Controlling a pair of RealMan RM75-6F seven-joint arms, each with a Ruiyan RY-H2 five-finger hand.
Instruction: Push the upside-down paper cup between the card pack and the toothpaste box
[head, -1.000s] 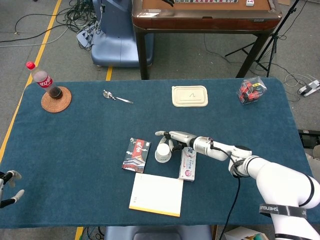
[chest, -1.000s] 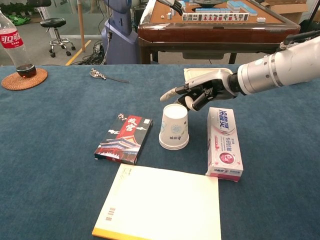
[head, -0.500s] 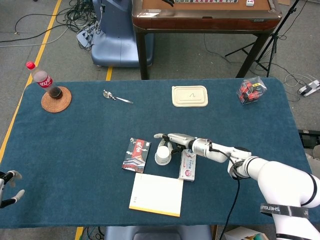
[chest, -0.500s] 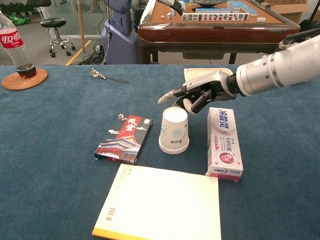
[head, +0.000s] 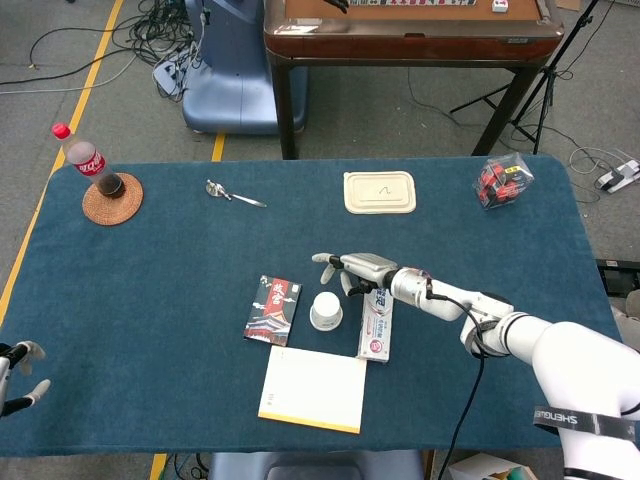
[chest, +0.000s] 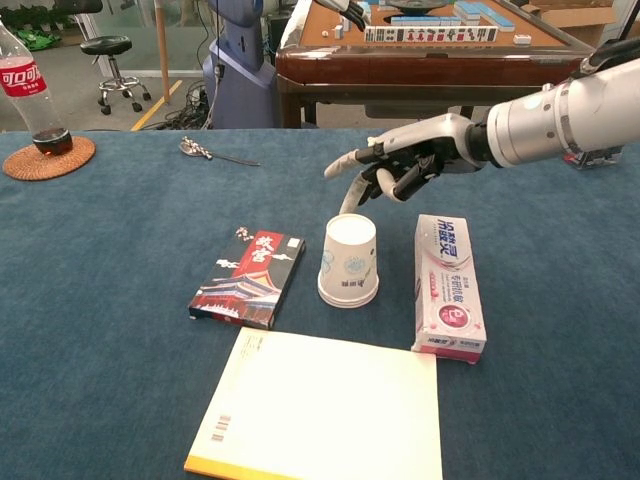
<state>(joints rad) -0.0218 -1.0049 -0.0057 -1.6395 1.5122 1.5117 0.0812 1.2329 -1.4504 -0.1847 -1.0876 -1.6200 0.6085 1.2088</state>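
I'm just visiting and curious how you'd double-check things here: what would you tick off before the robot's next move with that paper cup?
1. Paper cup upside down, standing: ok.
2. Cup between card pack and toothpaste box: ok.
3. Cup touching neither of them: ok.
4. Right hand off the cup, above and behind it: ok.
5. Right hand holds nothing: ok.
6. Left hand far off at the table's edge: ok.

The head view looks steeply down from high above the whole blue desk (head: 150, 300). The chest view sits low and close at the desk's near edge, facing forward. Both share the paper cup (chest: 348, 260) and its neighbours.
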